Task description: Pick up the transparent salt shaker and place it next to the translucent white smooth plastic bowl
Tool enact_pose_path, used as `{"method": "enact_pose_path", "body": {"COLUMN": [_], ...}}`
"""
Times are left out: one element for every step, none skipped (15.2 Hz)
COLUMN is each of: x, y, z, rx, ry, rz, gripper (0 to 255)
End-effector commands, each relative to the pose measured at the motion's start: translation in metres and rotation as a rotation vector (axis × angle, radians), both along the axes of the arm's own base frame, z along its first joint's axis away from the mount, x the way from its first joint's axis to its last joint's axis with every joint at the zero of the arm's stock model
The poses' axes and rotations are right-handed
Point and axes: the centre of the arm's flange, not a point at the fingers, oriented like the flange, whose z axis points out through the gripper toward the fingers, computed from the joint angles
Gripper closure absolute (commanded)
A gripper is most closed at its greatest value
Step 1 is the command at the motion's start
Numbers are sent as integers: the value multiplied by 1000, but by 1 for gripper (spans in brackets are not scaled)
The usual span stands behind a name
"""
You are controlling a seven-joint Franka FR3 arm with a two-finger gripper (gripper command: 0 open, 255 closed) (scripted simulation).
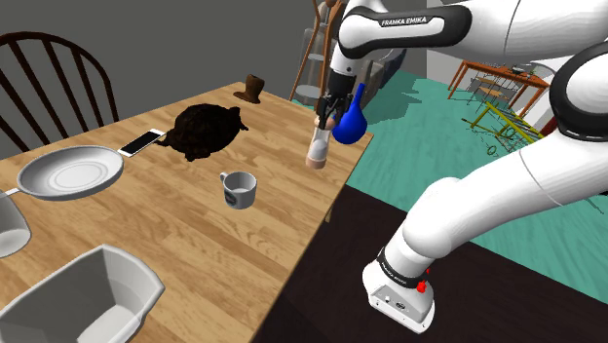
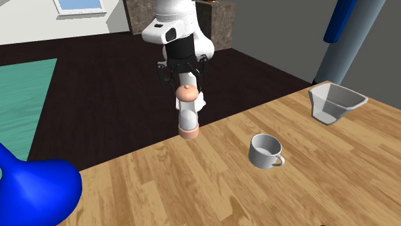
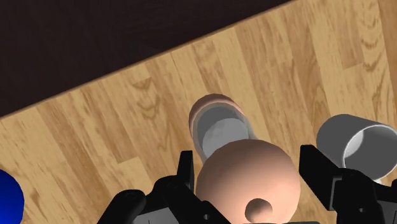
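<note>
Grasp step: your gripper (image 3: 248,164) is wide, straddling the salt shaker (image 2: 187,115) cap, not clamped. Next: close, lift, carry past the mug (image 2: 265,151) to the white bowl (image 2: 334,103).

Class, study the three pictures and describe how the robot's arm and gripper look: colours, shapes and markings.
The arm has smooth, rounded white shells with dark bands at the joints. One dark section carries the words FRANKA EMIKA. A small red dot sits near the base. The gripper is all black, with two blocky fingers.
</note>
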Motion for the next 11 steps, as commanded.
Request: {"method": "enact_pose_path", "body": {"x": [1,1,1,1,1,1,1,1,1,1,1], "y": [0,0,0,0,0,0,0,0,0,0,0], "z": [11,16,21,27,32,37,43,48,53,58,64], "rx": [0,0,0,0,0,0,0,0,0,0,0], "ry": [0,0,0,0,0,0,0,0,0,0,0], "rz": [0,0,0,0,0,0,0,0,0,0,0], "gripper": [255,255,255,255,255,255,255,255,255,255,255]}}
